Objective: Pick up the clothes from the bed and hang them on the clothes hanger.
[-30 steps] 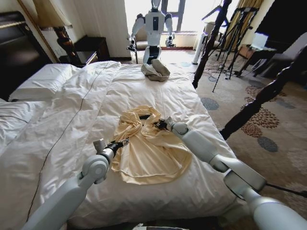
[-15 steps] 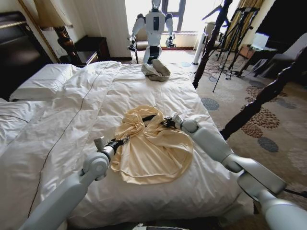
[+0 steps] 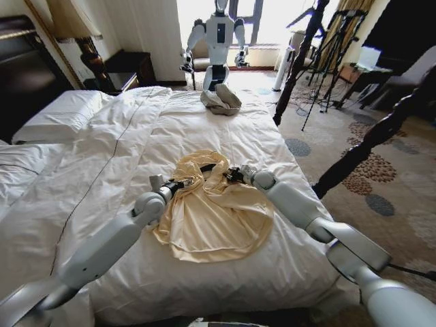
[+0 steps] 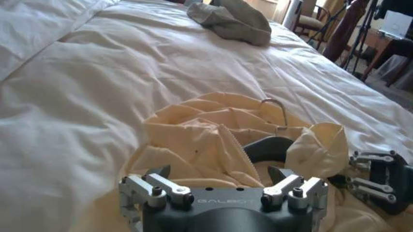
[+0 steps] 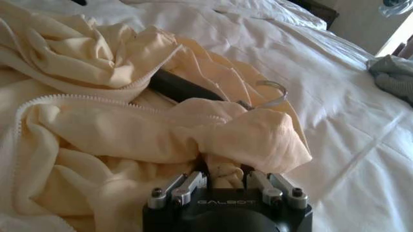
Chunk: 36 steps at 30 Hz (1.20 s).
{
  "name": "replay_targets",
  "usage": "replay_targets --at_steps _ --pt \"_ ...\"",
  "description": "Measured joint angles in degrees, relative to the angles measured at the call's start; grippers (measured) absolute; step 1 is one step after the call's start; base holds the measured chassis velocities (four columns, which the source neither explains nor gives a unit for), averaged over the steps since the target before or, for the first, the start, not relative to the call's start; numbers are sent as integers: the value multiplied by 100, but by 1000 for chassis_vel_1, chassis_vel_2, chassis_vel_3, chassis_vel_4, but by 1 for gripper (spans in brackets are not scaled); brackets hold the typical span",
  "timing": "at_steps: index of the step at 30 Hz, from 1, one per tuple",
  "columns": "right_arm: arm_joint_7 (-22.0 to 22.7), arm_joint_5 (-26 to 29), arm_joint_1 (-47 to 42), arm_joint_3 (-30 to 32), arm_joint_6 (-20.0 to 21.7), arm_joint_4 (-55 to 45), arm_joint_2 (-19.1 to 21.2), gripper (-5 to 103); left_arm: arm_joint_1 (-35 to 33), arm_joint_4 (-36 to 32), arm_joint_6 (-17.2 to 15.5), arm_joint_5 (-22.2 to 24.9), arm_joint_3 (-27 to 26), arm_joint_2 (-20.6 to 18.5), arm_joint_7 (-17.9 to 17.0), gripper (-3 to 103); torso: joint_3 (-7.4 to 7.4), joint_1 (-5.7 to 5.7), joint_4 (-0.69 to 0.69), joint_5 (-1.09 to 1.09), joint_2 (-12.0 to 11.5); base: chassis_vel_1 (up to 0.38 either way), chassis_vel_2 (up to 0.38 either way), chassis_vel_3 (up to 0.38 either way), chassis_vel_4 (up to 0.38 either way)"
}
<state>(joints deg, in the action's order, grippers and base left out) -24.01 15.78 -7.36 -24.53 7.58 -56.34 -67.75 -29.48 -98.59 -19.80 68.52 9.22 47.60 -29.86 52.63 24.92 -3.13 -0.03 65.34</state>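
Note:
The pale cream-yellow clothes lie crumpled on the white bed, near its right side. A black clothes hanger is tucked into the collar; its dark arm and thin hook poke out of the folds. My right gripper is at the collar's right and is shut on a bunched fold of the shirt. Left gripper rests at the collar's left edge, open, with shirt fabric between its spread fingers and the hanger arm lying beyond their tips.
A grey-beige cloth bundle sits at the bed's far end. Dark bedposts stand along the right side, with tripods behind. Another robot stands beyond the bed. Pillows lie far left.
My left gripper has pushed forward and right, onto the shirt's collar area, bunching the fabric. The right gripper, still holding its fold, has shifted slightly left since half a second ago.

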Motion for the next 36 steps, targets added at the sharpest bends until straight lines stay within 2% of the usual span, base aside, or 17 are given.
replay_targets --at_steps 1,4,5,8,9,11,15,20,22,28,31,34,36 --pt "0 0 0 0 0 0 0 22 0 0 0 0 0 0 0 100 0 0 0 0 0 0 0 0 0" --pt "-87 37 -52 0 -28 -91 82 22 484 487 105 -321 567 158 179 100 0 0 0 0 0 0 0 0 0" --pt "-87 37 -52 0 -28 -91 82 22 484 487 105 -321 567 158 179 100 0 0 0 0 0 0 0 0 0" --pt "-78 60 -134 19 -90 -131 111 22 947 987 210 -514 1094 437 260 100 0 0 1 0 0 0 0 0 0" --pt "-78 60 -134 19 -90 -131 111 22 947 987 210 -514 1094 437 260 100 0 0 1 0 0 0 0 0 0" --pt "-40 73 -175 30 -111 -164 116 22 1228 1328 236 -598 1331 704 279 100 0 0 0 1 0 0 0 0 0" --pt "1 97 -215 39 -112 -246 149 22 1390 1653 233 -719 1449 952 274 100 0 0 -1 2 0 0 0 0 0" --pt "29 121 -241 58 -111 -301 198 22 1333 1658 129 -787 1408 899 219 100 0 0 1 2 0 0 0 0 0" --pt "53 127 -270 70 -111 -322 226 22 1247 1553 38 -824 1343 822 69 100 0 -1 5 1 1 0 0 0 0" --pt "99 128 -333 88 -115 -341 232 22 1230 1515 -101 -1052 1329 817 -142 100 0 -2 2 1 1 0 0 0 0" --pt "115 128 -355 90 -116 -342 221 22 1282 1643 -287 -1090 1368 894 -245 103 0 -1 1 1 1 0 0 0 0" --pt "119 128 -357 89 -117 -335 212 22 1351 1832 -490 -1041 1367 1017 -359 94 -1 -1 0 1 1 0 0 0 0" --pt "119 128 -356 89 -117 -332 212 22 1367 1865 -535 -998 1358 1034 -389 94 0 -1 0 1 1 0 0 0 0"
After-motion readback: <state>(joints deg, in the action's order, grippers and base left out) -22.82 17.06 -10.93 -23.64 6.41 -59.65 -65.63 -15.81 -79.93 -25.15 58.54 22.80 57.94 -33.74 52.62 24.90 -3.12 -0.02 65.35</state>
